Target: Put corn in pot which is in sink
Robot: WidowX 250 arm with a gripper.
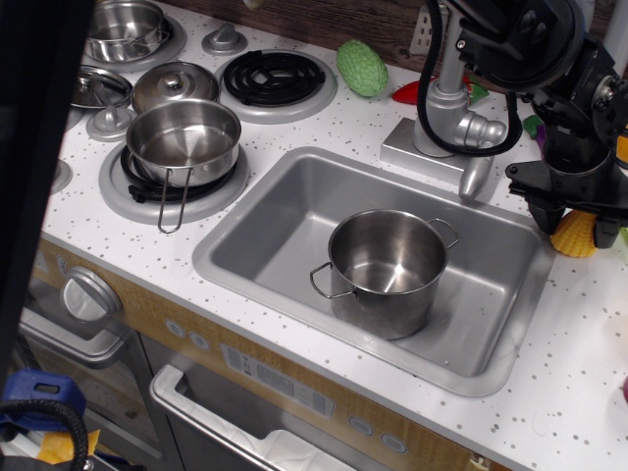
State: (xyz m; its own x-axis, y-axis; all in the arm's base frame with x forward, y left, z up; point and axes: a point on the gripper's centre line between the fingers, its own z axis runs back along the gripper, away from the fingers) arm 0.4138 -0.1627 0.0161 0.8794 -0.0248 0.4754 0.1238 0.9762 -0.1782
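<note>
The yellow-orange corn [574, 240] lies on the white speckled counter just right of the sink's [257, 221] back right corner. My gripper [575, 230] has come down over the corn. It is open, with one black finger on each side of the corn, and its body hides the corn's top. The tall steel pot [386, 270] with two wire loop handles stands upright and empty in the middle of the sink, to the left of and nearer than the gripper.
The grey faucet [446, 113] stands behind the sink, close to my arm's left. A long-handled saucepan [183, 140], a small pot [123, 26], a lid [175, 84] and a black burner [275, 77] are on the stove at left. A green bumpy vegetable [362, 67] and a red toy [412, 91] lie at the back.
</note>
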